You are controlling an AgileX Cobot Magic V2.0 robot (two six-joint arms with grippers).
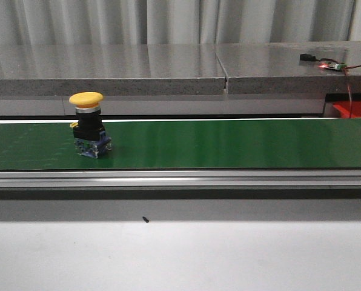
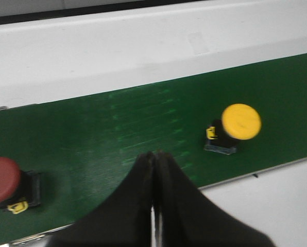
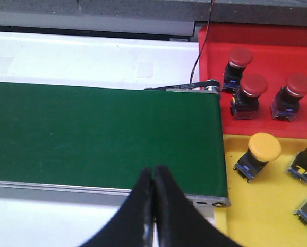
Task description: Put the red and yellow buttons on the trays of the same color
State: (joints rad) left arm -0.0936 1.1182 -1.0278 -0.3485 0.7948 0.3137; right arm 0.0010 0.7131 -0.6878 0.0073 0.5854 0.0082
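Shut left pincer (image 2: pixel 154 154) near yellow button (image 2: pixel 240 122)

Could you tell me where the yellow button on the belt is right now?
In the front view, the yellow button stands upright on the green belt, towards its left end.

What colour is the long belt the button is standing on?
Dark green belt, clearest in the front view, under the yellow button.

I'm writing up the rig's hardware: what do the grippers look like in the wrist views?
Both the left gripper and the right gripper show two matte black jaws, broad at the base and tapering in smooth curves to narrow tips. No cables, markings or labels show on either.
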